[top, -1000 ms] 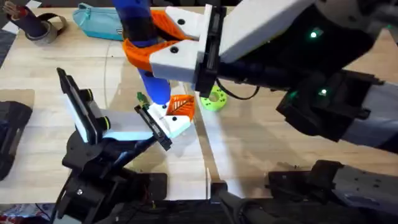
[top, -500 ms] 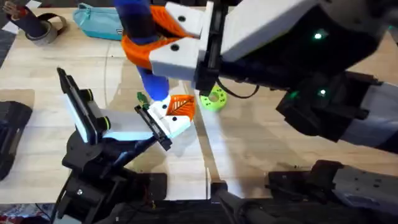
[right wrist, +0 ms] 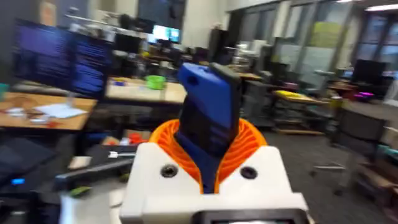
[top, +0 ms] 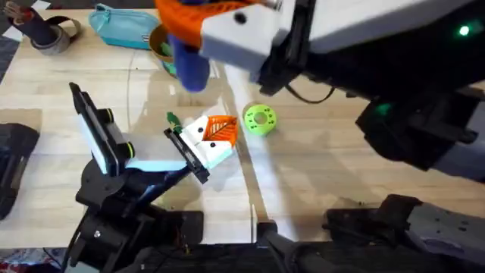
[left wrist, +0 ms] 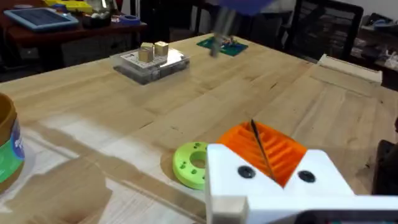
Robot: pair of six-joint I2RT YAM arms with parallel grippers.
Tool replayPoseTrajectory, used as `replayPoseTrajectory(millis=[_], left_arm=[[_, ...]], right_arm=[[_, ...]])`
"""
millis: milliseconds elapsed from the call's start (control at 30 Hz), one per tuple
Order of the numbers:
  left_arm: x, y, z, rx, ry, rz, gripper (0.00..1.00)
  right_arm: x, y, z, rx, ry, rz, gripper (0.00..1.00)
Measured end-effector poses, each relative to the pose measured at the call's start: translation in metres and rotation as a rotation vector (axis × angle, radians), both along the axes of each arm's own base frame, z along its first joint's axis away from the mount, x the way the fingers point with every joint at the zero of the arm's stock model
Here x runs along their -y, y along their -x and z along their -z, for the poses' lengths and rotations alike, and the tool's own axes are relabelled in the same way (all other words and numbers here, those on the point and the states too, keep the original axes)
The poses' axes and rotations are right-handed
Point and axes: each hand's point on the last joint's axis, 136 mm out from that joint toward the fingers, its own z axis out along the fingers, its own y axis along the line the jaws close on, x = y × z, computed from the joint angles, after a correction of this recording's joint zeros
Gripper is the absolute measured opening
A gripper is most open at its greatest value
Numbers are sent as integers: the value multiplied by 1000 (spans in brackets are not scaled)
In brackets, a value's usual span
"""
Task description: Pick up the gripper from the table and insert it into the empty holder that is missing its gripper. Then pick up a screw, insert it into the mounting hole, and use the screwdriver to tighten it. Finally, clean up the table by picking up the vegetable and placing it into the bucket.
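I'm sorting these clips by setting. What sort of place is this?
Most likely a robotics lab or workshop in an open office: a wooden table, the blue screwdriver held in the right gripper, and rows of desks with monitors behind.

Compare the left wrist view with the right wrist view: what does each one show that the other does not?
The left wrist view alone shows the wooden table, the lime-green disc, part of the bucket and a clear tray with small blocks. The right wrist view alone shows the large monitors in the room behind. Both show the screwdriver, held by the right gripper.
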Motion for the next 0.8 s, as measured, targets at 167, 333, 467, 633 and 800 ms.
replayPoseTrajectory(millis=[167,333,467,633,800], left_arm=[[0,0,0,0,0,0,9],[0,0,0,0,0,0,9],[0,0,0,0,0,0,9],[0,0,0,0,0,0,9],[0,0,0,0,0,0,9]], right_arm=[[27,-54,33,-88,114,157,71],[84,-118,107,-356,300,390,70],[146,-146,164,-581,419,593,70],[212,-145,225,-795,590,752,68],[247,-153,267,-726,842,837,64]])
